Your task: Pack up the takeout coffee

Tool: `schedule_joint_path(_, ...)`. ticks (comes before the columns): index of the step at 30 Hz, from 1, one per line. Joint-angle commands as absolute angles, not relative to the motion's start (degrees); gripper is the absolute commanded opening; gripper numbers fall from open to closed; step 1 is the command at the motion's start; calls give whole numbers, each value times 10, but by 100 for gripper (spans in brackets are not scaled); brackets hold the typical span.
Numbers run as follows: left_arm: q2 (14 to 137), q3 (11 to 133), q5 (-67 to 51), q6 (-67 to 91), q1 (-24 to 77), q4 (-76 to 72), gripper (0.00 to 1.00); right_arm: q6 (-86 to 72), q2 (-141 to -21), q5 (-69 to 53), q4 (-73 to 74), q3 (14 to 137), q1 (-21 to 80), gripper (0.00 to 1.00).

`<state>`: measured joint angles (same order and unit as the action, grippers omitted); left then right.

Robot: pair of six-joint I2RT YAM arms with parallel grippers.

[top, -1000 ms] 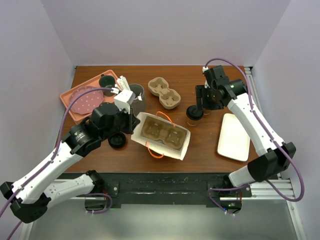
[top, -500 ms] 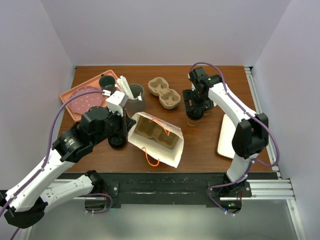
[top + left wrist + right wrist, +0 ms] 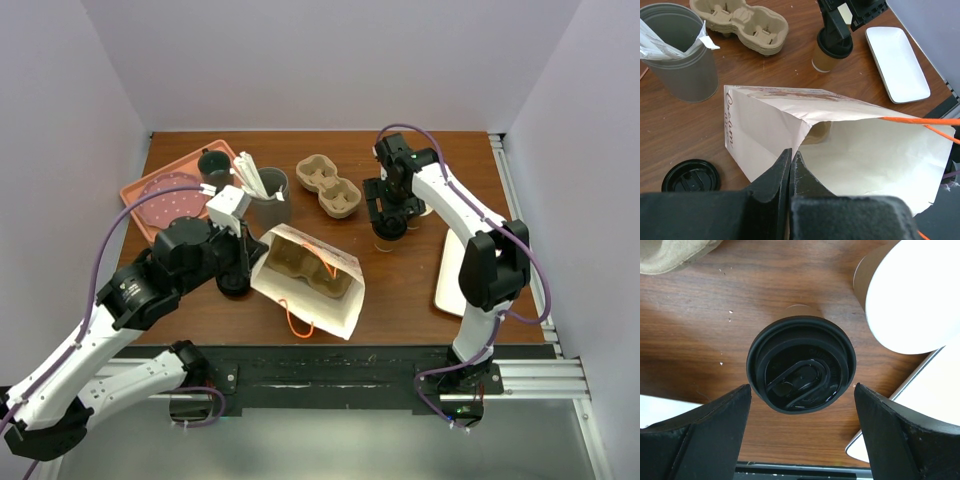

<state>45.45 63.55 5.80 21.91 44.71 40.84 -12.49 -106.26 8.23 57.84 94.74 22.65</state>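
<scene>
The takeout coffee (image 3: 387,232) is a tan cup with a black lid (image 3: 801,371), standing on the table right of the bag. My right gripper (image 3: 802,388) hangs straight over it, open, with a finger on each side of the lid and a gap at both. The white paper bag (image 3: 318,300) is tilted, with orange handles and a cardboard cup carrier (image 3: 305,265) inside. My left gripper (image 3: 790,153) is shut on the bag's rim and holds its mouth up. In the left wrist view the coffee (image 3: 826,54) stands beyond the bag.
A cup with a white top (image 3: 912,292) stands close beside the coffee, and a white oblong plate (image 3: 466,275) lies to its right. A loose black lid (image 3: 233,283), a grey tumbler of utensils (image 3: 268,197), spare carriers (image 3: 328,185) and a pink tray (image 3: 140,195) with a dark mug (image 3: 213,163) are nearby.
My right arm lowered its gripper toward the coffee, and its jaws spread wider. My left gripper shifted a little, turning and tilting the bag it holds.
</scene>
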Motion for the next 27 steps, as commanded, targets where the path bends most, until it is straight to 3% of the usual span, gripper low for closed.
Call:
schedule_joint_path(1, 454, 651, 47, 221, 449, 391, 0, -129, -1058, 86, 561, 962, 227, 88)
schedule_joint_path(27, 461, 654, 36, 221, 448, 392, 0, -152, -1081, 91, 543, 933, 227, 84)
